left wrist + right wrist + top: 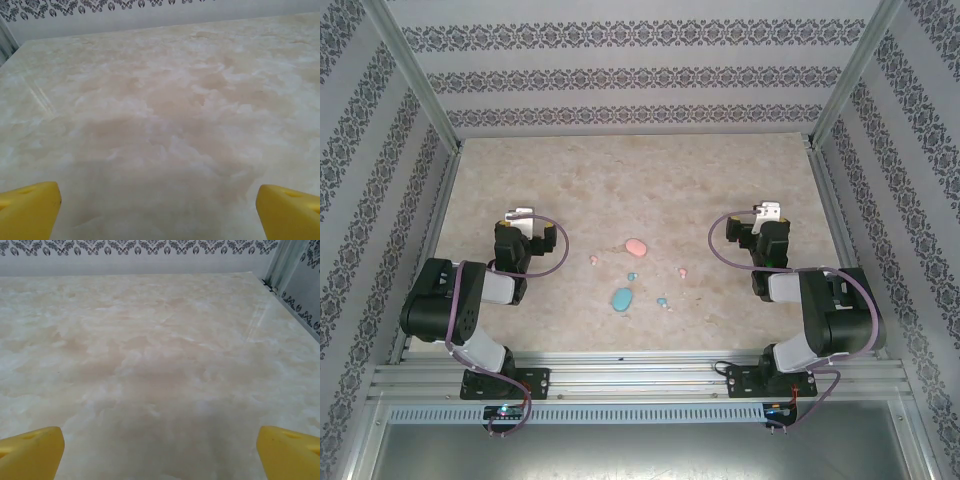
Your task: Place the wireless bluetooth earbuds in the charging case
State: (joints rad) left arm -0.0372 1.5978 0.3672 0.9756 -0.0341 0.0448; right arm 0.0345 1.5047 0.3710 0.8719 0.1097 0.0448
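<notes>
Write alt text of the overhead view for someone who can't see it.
A pink oval case and a blue oval case lie on a marbled table, with two tiny pink earbuds and two blue earbuds loose around them. The left arm and right arm, both black, flank them, touching nothing.

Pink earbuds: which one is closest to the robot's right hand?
The pink earbud right of the pink case; the other pink earbud lies left of it.

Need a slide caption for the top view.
Left gripper and right gripper open; pink case, blue case, four loose buds between the arms.
</notes>
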